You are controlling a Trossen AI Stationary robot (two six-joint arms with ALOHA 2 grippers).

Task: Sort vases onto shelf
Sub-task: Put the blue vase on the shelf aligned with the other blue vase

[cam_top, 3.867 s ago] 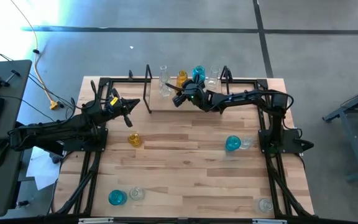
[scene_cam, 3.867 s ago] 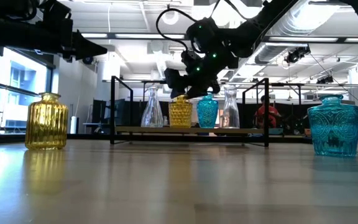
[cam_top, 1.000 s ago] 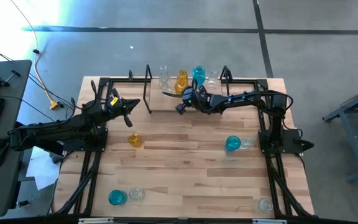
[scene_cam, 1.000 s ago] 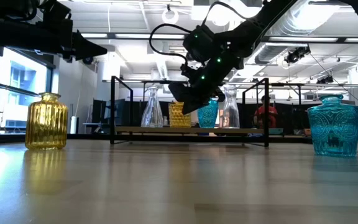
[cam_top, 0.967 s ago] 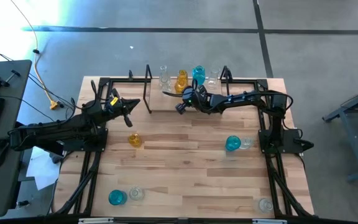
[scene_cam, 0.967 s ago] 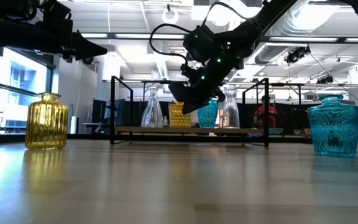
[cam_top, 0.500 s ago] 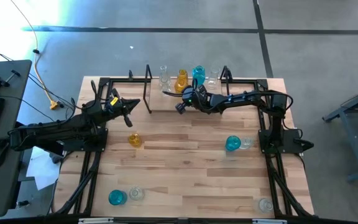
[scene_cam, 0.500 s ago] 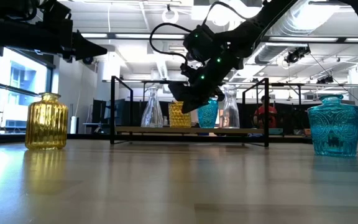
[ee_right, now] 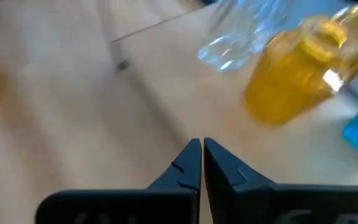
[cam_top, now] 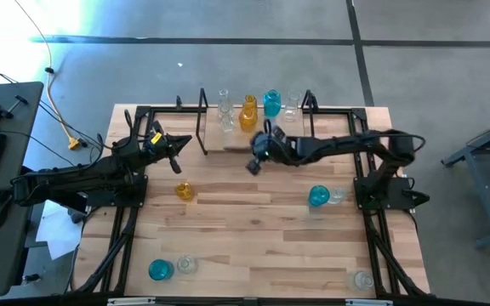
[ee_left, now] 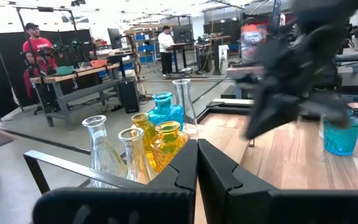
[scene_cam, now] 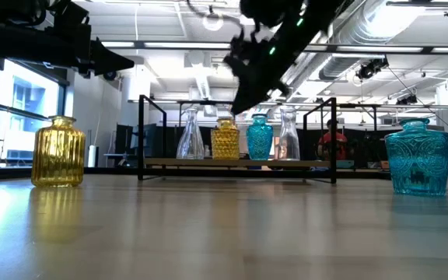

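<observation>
**Six vases lined up on the shelf, both grippers empty**

Right gripper hangs above the table just in front of the shelf, jaws pressed together and holding nothing; from table height it sits high over the row, dark fingers angled down; its own camera shows the fingertips meeting over bare wood, an amber vase blurred ahead.

On the shelf at the table's far edge stand six vases: two clear ones one behind the other, two amber ones one behind the other, a teal one, another clear one; all upright between the black loop ends.

Left gripper waits near the far-left corner, close to the shelf's left end; jaws together, nothing between them.

Loose vases on the table: an amber vase left of centre; a teal vase with a clear vase just beside it toward the right edge; a teal vase and a clear vase side by side at the near-left corner; a lone clear vase at the near-right corner.
</observation>
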